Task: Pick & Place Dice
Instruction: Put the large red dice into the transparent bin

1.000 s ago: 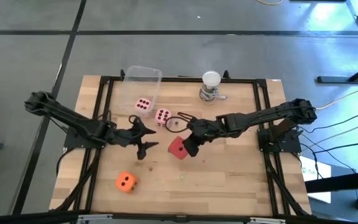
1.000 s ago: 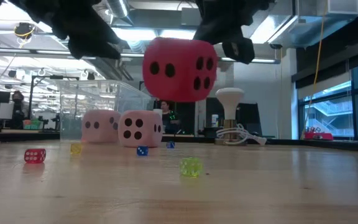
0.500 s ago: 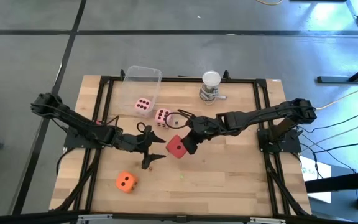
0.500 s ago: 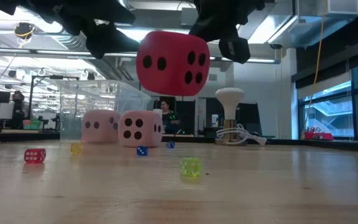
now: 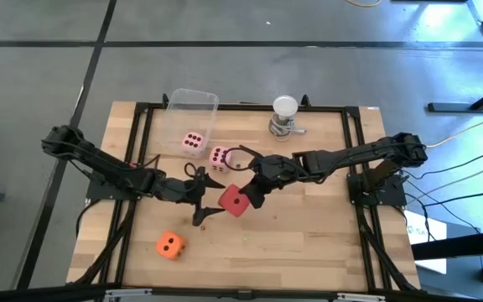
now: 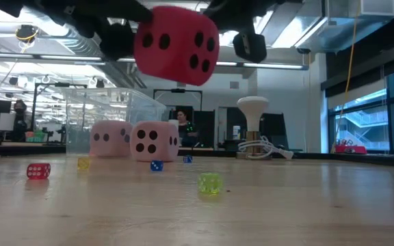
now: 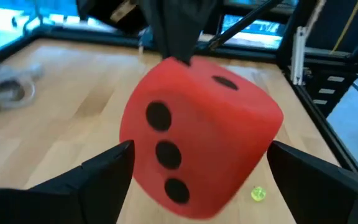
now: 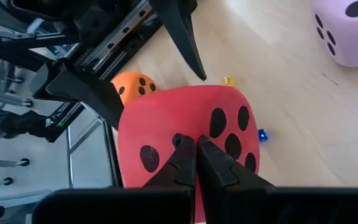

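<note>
The red die (image 5: 232, 201) hangs in the air above the middle of the table, with my right gripper (image 5: 252, 193) shut on it. My left gripper (image 5: 211, 200) is open, level and pointing at the die from the table's left. In the left wrist view its two fingers (image 7: 107, 171) stand on either side of the die's near face (image 7: 197, 143), and I cannot tell whether they touch it. One pale pink die (image 5: 194, 142) sits in the clear container (image 5: 193, 105). Another pink die (image 5: 219, 157) and the orange die (image 5: 169, 245) rest on the table. My right gripper pinches a bit of the soft red die between its shut fingertips (image 8: 182, 152), at an upper edge (image 8: 191, 134) between two pip faces. The fingers slant down from the table's right. The die hangs tilted and clear of the table (image 6: 176, 44).
A white round-topped object (image 5: 284, 113) on a metal base stands at the far edge, with a cable beside it. Tiny dice lie on the wood: a red one (image 6: 38, 170), a yellow-green one (image 6: 209, 182) and a blue one (image 6: 156, 165). A person sits in the room beyond.
My right gripper has raised the red die and carried it a little toward the table's left, tipping it. My left gripper has moved toward the table's right up to the die, opened wider and tipped toward level.
</note>
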